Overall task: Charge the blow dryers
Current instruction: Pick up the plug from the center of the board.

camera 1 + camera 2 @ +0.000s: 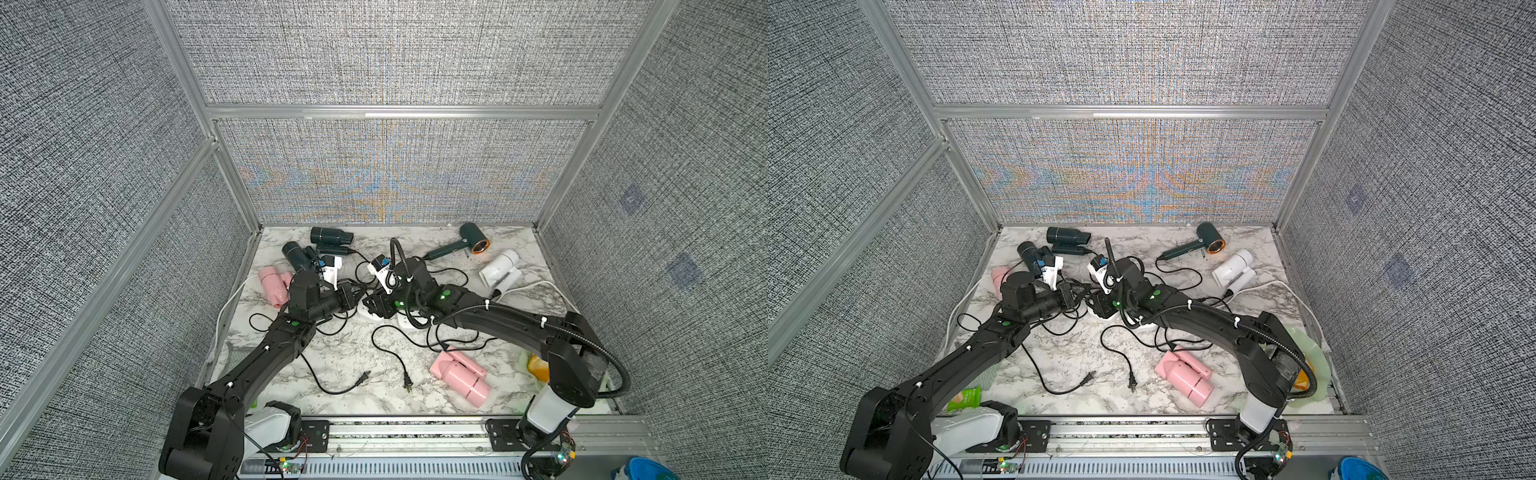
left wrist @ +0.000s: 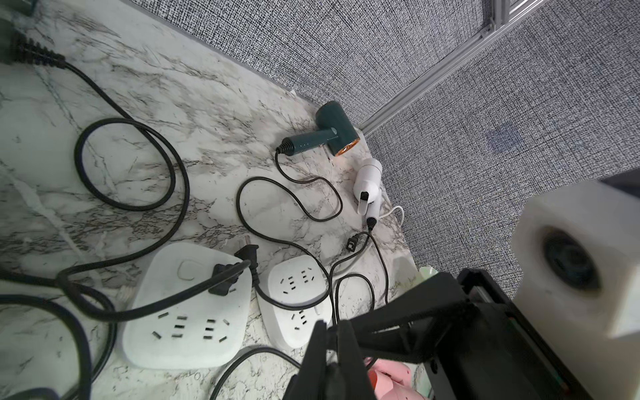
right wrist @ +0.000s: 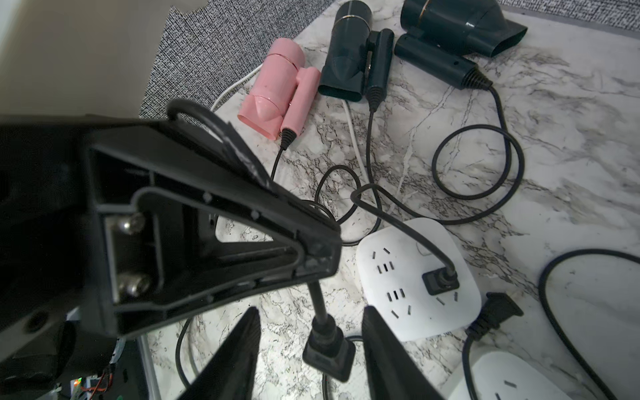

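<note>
Dryers (image 3: 349, 59), pink and dark, cluster far left. Centre, left gripper (image 2: 331, 337) pinches a cord (image 3: 318, 299) above its plug (image 3: 329, 349); right gripper (image 3: 311, 311) gapes open astride that plug. Pink dryer (image 1: 457, 370) near right; copper-ringed dryer (image 1: 473, 237), white dryer (image 1: 500, 268) far right.

- Both socket blocks (image 1: 405, 323) lie mostly hidden under the left arm (image 1: 316, 303) and right arm (image 1: 419, 291) in both top views.
- The far pink dryer (image 1: 998, 275) is half covered by the left arm in a top view.
- The black cord (image 3: 318, 298) vanishes under the closed tip of the left gripper (image 3: 327, 254).
- The finger bases of the right gripper (image 3: 311, 309) run off the wrist picture's edge.
</note>
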`<state>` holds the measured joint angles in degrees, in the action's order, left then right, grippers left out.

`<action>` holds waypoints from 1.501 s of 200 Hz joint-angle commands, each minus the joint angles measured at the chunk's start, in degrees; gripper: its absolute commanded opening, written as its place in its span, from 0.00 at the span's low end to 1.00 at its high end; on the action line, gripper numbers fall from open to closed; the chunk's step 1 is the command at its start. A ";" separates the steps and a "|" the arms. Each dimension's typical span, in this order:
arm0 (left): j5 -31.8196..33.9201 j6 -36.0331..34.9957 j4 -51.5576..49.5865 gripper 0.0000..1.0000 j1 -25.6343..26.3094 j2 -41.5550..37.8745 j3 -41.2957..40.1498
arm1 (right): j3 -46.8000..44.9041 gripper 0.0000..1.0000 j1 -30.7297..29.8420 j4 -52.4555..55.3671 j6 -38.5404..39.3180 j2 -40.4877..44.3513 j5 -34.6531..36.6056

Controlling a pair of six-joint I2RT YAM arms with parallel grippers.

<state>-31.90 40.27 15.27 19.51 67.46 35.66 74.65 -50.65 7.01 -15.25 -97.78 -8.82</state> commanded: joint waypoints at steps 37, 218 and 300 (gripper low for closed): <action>2.10 -1.16 0.07 0.02 0.82 0.17 1.17 | 4.07 0.45 -0.29 8.39 -2.61 -3.75 5.25; 5.26 -2.39 -16.50 0.49 -0.07 0.54 7.67 | 1.47 0.12 4.07 -5.37 15.70 -8.15 -12.37; 9.68 0.48 -23.40 0.60 -1.49 -4.85 3.48 | 3.75 0.12 4.77 -13.60 19.92 -17.61 -14.45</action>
<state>-23.94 39.51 -6.48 18.31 63.24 40.14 77.97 -46.00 -1.50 2.55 -113.97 -22.39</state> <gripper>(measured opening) 0.601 0.193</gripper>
